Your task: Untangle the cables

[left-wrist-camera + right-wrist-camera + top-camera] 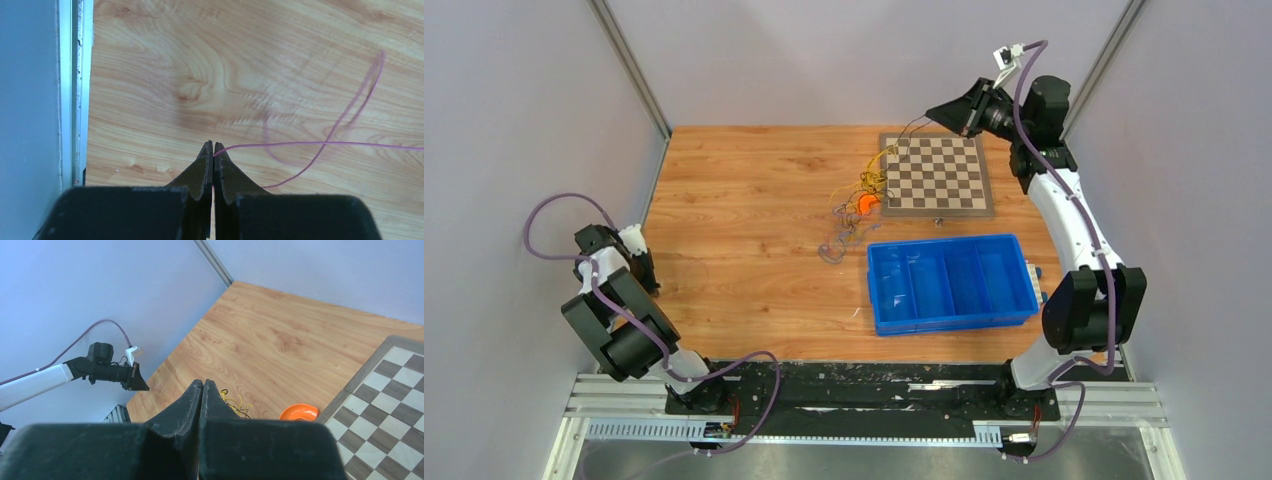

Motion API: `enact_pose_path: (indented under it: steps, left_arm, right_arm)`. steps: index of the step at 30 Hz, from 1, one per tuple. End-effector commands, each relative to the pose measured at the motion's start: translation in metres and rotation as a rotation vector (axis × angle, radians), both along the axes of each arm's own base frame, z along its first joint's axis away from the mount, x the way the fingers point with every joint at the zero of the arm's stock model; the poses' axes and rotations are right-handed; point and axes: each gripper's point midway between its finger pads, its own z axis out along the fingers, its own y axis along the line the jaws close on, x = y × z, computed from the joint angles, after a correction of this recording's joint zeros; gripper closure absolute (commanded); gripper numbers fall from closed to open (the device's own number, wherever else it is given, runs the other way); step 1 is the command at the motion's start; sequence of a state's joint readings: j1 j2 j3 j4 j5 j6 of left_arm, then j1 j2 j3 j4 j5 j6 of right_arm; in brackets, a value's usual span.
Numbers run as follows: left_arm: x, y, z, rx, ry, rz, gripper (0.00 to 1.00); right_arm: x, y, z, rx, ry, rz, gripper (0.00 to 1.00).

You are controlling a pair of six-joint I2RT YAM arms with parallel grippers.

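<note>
The cables (pixel 856 200) lie in a loose tangle of yellow, dark and purple-blue strands on the wooden table, left of the chessboard. Yellow strands also show in the right wrist view (pixel 235 403). My left gripper (pixel 213 146) is shut on a thin pinkish-purple cable (pixel 320 144) that runs off to the right just above the wood. In the top view the left gripper (pixel 646 270) is at the table's left edge. My right gripper (pixel 936 113) is raised at the back and shut. A thin black cable (pixel 902 140) runs from its tip down to the tangle. In its own view the right gripper's (pixel 204 383) jaws are pressed together.
A chessboard (pixel 939 175) lies at the back right. A small orange object (pixel 867 203) sits beside the tangle. A blue compartment bin (pixel 949 282) stands at the front right. A metal rail and grey wall (pixel 75 90) border the table on the left.
</note>
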State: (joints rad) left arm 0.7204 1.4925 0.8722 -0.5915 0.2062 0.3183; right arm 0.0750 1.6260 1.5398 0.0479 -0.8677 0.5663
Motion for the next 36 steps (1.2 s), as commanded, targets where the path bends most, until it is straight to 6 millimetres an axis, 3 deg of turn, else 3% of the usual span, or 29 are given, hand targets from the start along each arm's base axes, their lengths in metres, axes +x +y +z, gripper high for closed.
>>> enact_pose_path:
  steps: [1, 4, 18, 24, 26, 31, 36]
  left_arm:
    - [0.005, 0.009, 0.003, 0.037, -0.027, -0.028, 1.0]
    - [0.007, 0.011, 0.007, 0.045, -0.04, -0.025, 1.0]
    - [-0.032, 0.075, -0.012, 0.225, 0.11, 0.051, 1.0]
    - [-0.044, 0.085, -0.015, 0.25, 0.125, 0.051, 1.0]
    - [-0.039, 0.07, -0.01, 0.201, 0.077, 0.013, 1.0]
    - [-0.013, 0.029, 0.035, 0.147, -0.132, -0.097, 1.0]
    - [0.016, -0.036, 0.094, 0.009, -0.336, -0.287, 1.0]
  right_arm:
    - [-0.022, 0.002, 0.045, 0.02, -0.098, 0.048, 1.0]
    - [-0.025, 0.002, 0.051, 0.021, -0.113, 0.055, 1.0]
    - [-0.03, -0.023, 0.104, 0.028, -0.231, 0.005, 1.0]
    - [-0.031, -0.022, 0.099, 0.038, -0.205, 0.012, 1.0]
    - [-0.033, -0.015, 0.084, 0.048, -0.161, 0.039, 1.0]
    - [-0.048, 0.03, 0.039, 0.035, -0.072, 0.15, 1.0]
    - [-0.067, 0.073, 0.035, 0.033, -0.075, 0.26, 1.0]
